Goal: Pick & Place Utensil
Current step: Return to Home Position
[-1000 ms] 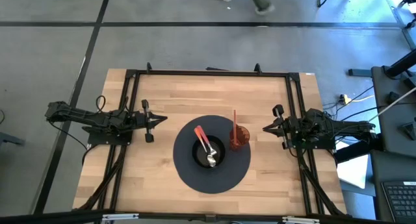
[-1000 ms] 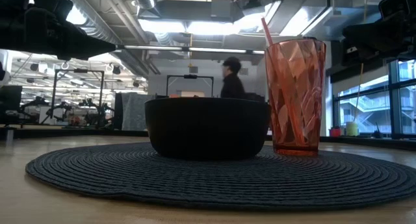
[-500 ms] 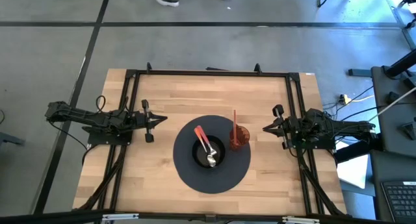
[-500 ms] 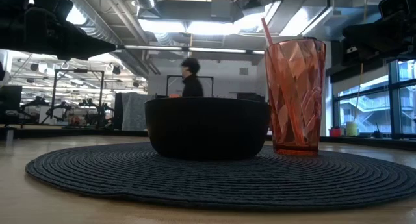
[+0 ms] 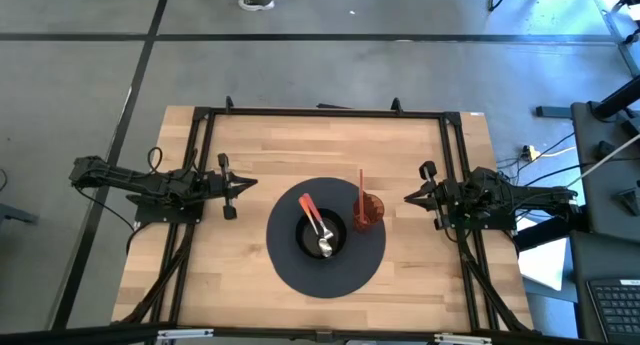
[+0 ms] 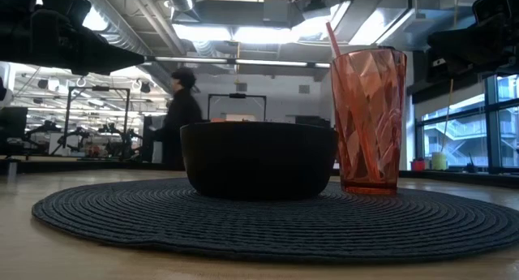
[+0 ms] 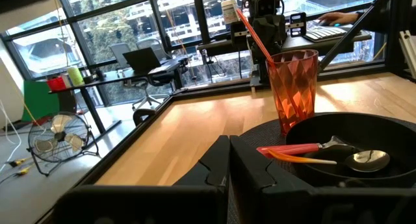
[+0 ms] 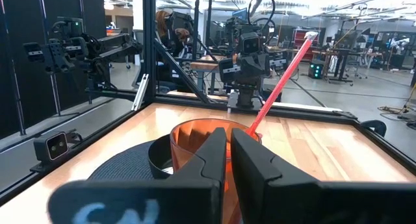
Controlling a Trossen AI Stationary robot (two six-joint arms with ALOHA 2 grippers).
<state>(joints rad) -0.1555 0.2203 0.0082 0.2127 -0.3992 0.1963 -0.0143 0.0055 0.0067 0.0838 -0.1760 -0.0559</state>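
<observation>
- At the near side of the table [image 5: 250, 275] I see the round dark woven placemat [image 6: 268, 223], with the black bowl [image 6: 258, 162] at its middle.
- The orange spoon [image 7: 305, 160] lies inside that bowl. Its long axis runs on a slant, with the handle aimed at the far rim on the left arm's side. Its shiny metal head sits low in the nearer part of the bowl.
- The pink fork [image 7: 292, 149] lies just over it, almost parallel, with its handle end out the same way.
- From above I can separate the two handles; they read as two reddish strips. From table height the bowl wall hides both utensils.
- The faceted orange cup [image 6: 366, 126] stands upright on the mat, just beside the bowl on the right arm's side, and a straw [image 7: 253, 30] leans in it.
- My left gripper [image 7: 229, 146] hangs off the mat on its own side, fingers together and holding nothing.
- My right gripper [image 8: 229, 136] mirrors it, fingers together. Its view of the bowl is mostly blocked by the cup.
- Beyond the table a person [image 6: 180, 118] shows in silhouette.
</observation>
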